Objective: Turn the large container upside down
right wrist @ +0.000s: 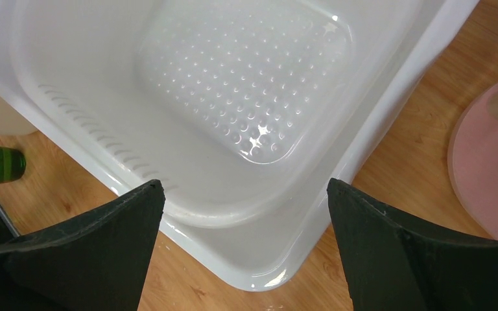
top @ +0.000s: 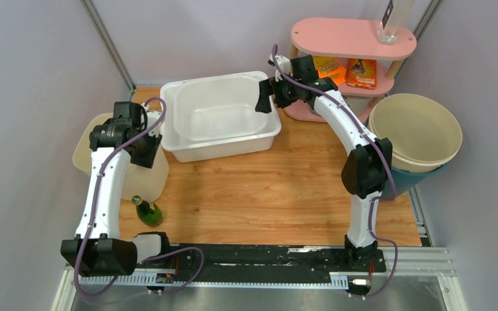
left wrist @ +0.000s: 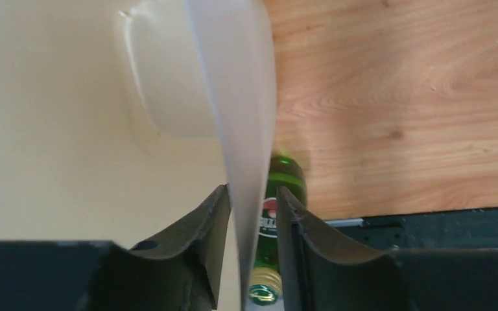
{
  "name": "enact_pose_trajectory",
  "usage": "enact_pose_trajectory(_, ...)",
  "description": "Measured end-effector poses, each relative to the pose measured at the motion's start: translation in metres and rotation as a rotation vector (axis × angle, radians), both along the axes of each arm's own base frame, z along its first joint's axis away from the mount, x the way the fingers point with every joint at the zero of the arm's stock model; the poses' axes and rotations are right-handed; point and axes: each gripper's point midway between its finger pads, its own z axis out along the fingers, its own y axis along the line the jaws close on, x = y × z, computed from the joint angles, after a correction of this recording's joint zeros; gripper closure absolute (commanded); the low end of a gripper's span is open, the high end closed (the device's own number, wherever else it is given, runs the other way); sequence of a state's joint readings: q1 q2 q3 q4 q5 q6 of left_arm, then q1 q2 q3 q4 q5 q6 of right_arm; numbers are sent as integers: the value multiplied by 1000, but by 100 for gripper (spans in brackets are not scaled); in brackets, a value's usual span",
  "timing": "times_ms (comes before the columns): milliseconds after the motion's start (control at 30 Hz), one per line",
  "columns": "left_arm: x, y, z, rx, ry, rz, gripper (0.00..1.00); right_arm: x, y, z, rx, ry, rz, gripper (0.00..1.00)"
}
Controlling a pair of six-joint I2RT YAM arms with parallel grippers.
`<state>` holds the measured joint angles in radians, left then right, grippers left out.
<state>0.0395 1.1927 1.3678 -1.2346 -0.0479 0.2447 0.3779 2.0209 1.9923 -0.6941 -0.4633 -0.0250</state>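
A cream bin (left wrist: 71,129) fills the left of the frame. Its paler side narrows from top centre down into the slim gap between the left gripper (left wrist: 253,194)'s dark fingers (left wrist: 194,240) at the bottom. A green bottle (left wrist: 288,181) with a gold cap shows behind that strip. Wooden tabletop (left wrist: 415,97) covers the right, with a black rail (left wrist: 454,227) at lower right.

The tabletop (top: 266,188) carries one large white rectangular plastic tub (top: 220,148), one cream plastic bin (top: 146,181) and one green glass bottle (top: 149,212). Beside it stands one pink three-tier shelf (top: 353,31) holding two orange packets (top: 327,67) (top: 362,73) and one clear glass vessel (top: 389,26), plus two cream round basins (top: 415,129) nested in one teal round basin (top: 421,176). There are two robot arms, the left arm (top: 100,188) and the right arm (top: 347,123), with one tool each: the left tool (left wrist: 253,191) and the right tool (right wrist: 245,183).
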Motion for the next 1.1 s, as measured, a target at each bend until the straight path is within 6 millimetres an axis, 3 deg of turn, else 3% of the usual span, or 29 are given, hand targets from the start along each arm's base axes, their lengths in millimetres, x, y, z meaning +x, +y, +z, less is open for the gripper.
enact_pose_trajectory(33,-5,-2,-4,-10,33,-14,74,0,0,0,2,2,1,1)
enact_pose_trajectory(133,-13,-8,-17,-39,130,-29,82,0,0,0,6,3,2,1)
enact_pose_trajectory(200,-15,-8,-22,-44,162,-30,95,-1,0,1,8,6,3,1)
enact_pose_trajectory(400,-25,-5,-13,-28,179,-29,100,-1,1,1,13,7,8,1)
enact_pose_trajectory(500,-20,-2,11,-2,123,-36,100,-2,2,1,15,8,11,1)
enact_pose_trajectory(667,0,11,74,76,-80,-27,100,-6,6,3,33,15,36,0)
enact_pose_trajectory(833,7,13,127,101,-241,-36,100,-11,9,8,65,21,77,0)
enact_pose_trajectory(967,13,-10,167,7,-377,-112,100,-18,10,21,99,6,121,0)
enact_pose_trajectory(1100,16,-53,197,-180,-499,-257,100,-28,4,37,127,-11,145,0)
